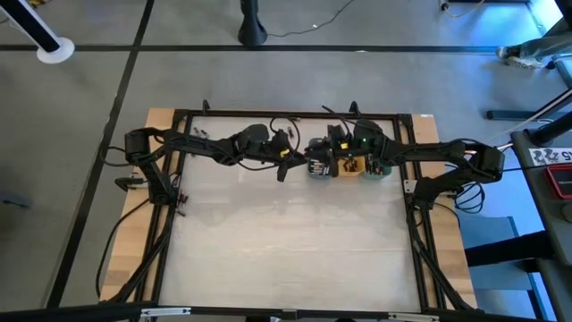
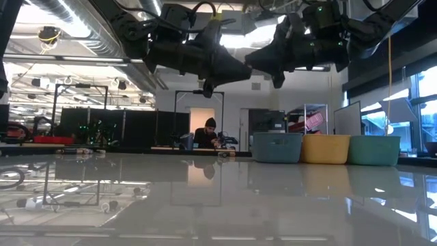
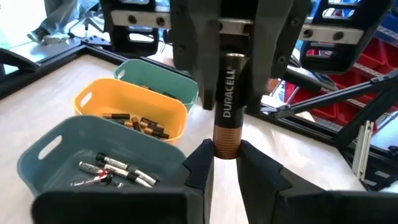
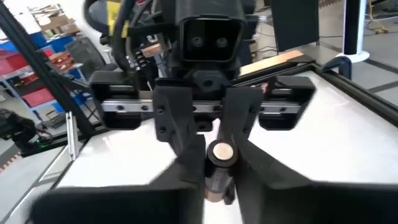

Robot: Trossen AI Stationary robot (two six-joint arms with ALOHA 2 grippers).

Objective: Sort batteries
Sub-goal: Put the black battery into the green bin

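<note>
One black-and-copper battery [image 3: 229,93] is held above the table at its far side, with my left gripper [image 3: 227,155] and my right gripper [image 4: 221,180] both shut on it. They face each other, fingertip to fingertip [image 1: 304,164]. Beside them stand three small trays: slate-blue [image 3: 43,155] with silvery batteries [image 3: 115,171], orange [image 3: 93,96] with dark batteries [image 3: 140,124], and green [image 3: 158,71]. My left gripper pinches the battery's copper-coloured lower end [image 3: 227,142] between its two fingertips. The fingers come about level from the table's left and lie across the battery. It stands about upright and clear of the table. My right gripper has its two fingers [image 3: 196,74] on either side of the battery's black upper part [image 4: 216,175], below the silvery cap [image 4: 222,152]. It comes about level from the table's right, across the battery.
The trays stand in a row at the table's far edge, right of the middle [image 1: 350,166]. A black frame [image 1: 295,114] runs round the table. In the low view a person [image 2: 208,133] sits in the room far behind the table.
</note>
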